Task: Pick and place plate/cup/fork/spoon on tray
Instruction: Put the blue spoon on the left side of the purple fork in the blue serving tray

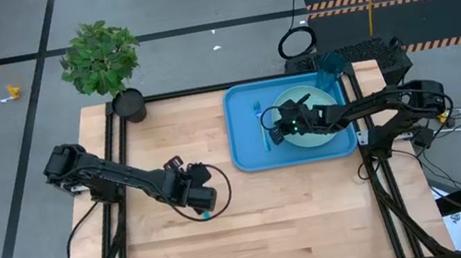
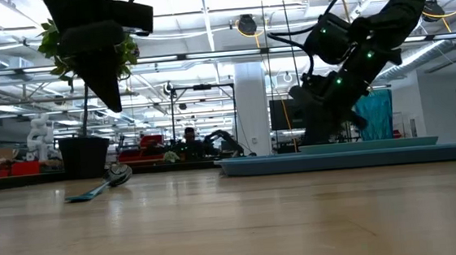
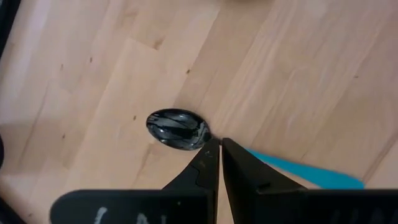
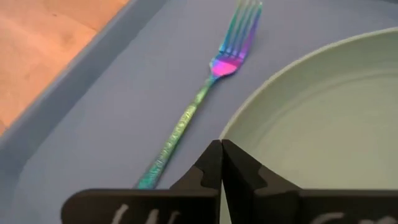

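The spoon (image 3: 177, 129), with a dark bowl and a light blue handle (image 3: 298, 172), lies on the bare wooden table (image 1: 275, 225). It also shows in the low view (image 2: 102, 185). My left gripper (image 3: 221, 142) is shut and hangs above it, clear of it (image 2: 111, 92). On the blue tray (image 1: 248, 149) lie the fork (image 4: 199, 102) and the mint plate (image 4: 323, 118). The teal cup (image 1: 329, 66) stands at the tray's far right corner. My right gripper (image 4: 222, 144) is shut and empty, low over the plate's left rim, beside the fork.
A potted plant in a black pot (image 1: 129, 104) stands at the table's far left corner. The wide middle and near part of the table is bare wood. Dark frame rails (image 1: 115, 167) run along both sides of the table.
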Robot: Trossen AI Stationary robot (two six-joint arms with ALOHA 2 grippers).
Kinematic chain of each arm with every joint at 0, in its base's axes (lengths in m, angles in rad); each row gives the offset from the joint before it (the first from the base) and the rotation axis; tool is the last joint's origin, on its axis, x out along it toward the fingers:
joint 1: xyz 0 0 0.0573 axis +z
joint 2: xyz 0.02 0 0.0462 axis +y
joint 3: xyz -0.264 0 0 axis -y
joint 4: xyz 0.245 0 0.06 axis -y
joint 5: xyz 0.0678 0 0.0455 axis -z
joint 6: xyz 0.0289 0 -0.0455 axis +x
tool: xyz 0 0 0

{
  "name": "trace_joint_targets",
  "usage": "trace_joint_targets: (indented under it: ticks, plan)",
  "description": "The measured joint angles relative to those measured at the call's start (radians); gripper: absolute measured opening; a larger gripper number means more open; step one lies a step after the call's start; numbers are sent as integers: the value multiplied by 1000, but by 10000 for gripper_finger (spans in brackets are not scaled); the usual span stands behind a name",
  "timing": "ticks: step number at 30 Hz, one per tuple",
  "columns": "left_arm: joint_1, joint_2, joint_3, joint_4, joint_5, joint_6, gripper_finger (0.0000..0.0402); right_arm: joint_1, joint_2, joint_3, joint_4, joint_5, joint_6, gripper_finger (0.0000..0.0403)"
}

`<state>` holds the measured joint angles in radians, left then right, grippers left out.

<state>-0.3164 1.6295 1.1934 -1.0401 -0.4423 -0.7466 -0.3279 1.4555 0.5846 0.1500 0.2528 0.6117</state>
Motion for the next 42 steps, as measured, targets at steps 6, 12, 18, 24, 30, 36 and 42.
trace_joint_targets:
  ticks: [6, 12, 18, 24, 30, 36, 42]
  plan:
    - [-13, 0, 0, -2, -2, -66, 24, 0, 0, 1, 7, 0, 4, 0]
    - [-14, 0, 0, -2, -2, -127, 24, 0, -8, 1, 2, 0, -11, 0]
    - [-14, 0, -5, 4, -39, -166, 24, -3, -40, 2, -4, 7, -43, 0]
    - [-13, 0, -86, 91, -55, -262, 24, -27, -10, 2, -16, 9, -52, 0]
    - [-1, 0, -173, 203, 31, -343, 24, -28, 33, 1, 36, 4, -72, 0]
    - [-1, 0, -195, 240, 53, -401, 28, -40, 22, 2, 98, -76, -99, 0]
    - [-14, 0, -195, 248, 50, -480, 67, -40, -56, 10, 79, -100, -122, 0]
